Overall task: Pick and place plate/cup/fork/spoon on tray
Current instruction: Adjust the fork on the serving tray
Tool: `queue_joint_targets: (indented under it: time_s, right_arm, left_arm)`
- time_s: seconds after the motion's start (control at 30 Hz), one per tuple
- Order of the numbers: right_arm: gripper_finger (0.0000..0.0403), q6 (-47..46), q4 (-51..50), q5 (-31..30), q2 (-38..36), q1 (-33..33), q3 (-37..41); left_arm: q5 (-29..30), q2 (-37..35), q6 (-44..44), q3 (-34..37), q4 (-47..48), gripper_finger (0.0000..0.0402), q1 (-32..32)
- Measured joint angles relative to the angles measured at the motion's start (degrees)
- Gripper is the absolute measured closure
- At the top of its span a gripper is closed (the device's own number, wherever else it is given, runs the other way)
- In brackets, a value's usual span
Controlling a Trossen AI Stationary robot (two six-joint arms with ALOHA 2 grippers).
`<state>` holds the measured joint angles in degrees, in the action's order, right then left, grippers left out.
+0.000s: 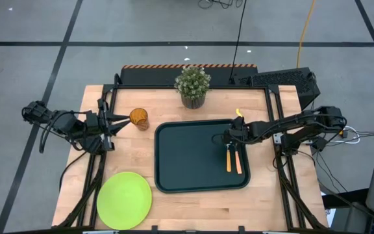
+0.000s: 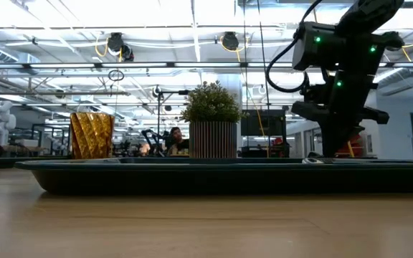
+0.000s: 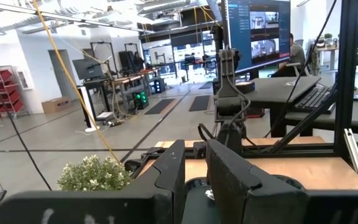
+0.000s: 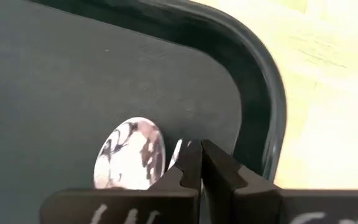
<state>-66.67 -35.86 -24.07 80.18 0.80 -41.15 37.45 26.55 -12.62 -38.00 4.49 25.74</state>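
Note:
The dark tray (image 1: 187, 156) lies mid-table, and its rim shows in the low view (image 2: 192, 178). The spoon (image 1: 228, 160) and the fork (image 1: 238, 161) lie side by side on the tray's right part, orange handles toward the near edge. My right gripper (image 1: 230, 136) is shut just over their metal ends: the spoon's bowl (image 4: 131, 155) and the fork's tines (image 4: 177, 151) show beside its tips (image 4: 201, 158). The amber cup (image 1: 139, 118) stands left of the tray. My left gripper (image 1: 114, 125) is slightly open and empty, high above the table. The lime plate (image 1: 124, 200) lies at the near left. My right gripper's shut fingertips (image 4: 191, 163) stand right beside the fork's tines (image 4: 177, 151), coming down from above. I cannot tell whether they touch the fork or the tray. The fork lies flat on the tray.
A potted plant (image 1: 193, 86) stands behind the tray's far edge and also shows in the low view (image 2: 210, 122). A black keyboard (image 1: 284, 79) sits at the far right. Bare wood shows in front of the tray.

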Motion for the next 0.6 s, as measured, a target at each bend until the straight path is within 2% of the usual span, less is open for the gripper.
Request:
queue_joint_targets:
  time_s: [0.17,0.3,0.6]
  right_arm:
    - [0.0403,-0.12,-0.26,0.18,-0.7,-1.44,-1.49]
    - [0.0403,-1.62,-0.4,3.18,-0.83,-2.0,-1.55]
    - [0.0403,-3.4,-0.67,2.79,-0.79,-2.01,0.67]
  left_arm:
    - [0.02,0.02,-0.38,0.0,0.19,0.033,0.02]
    - [0.1,0.02,-0.39,0.0,0.17,0.033,0.01]
    - [0.11,0.02,-0.15,0.0,0.17,0.033,0.0]
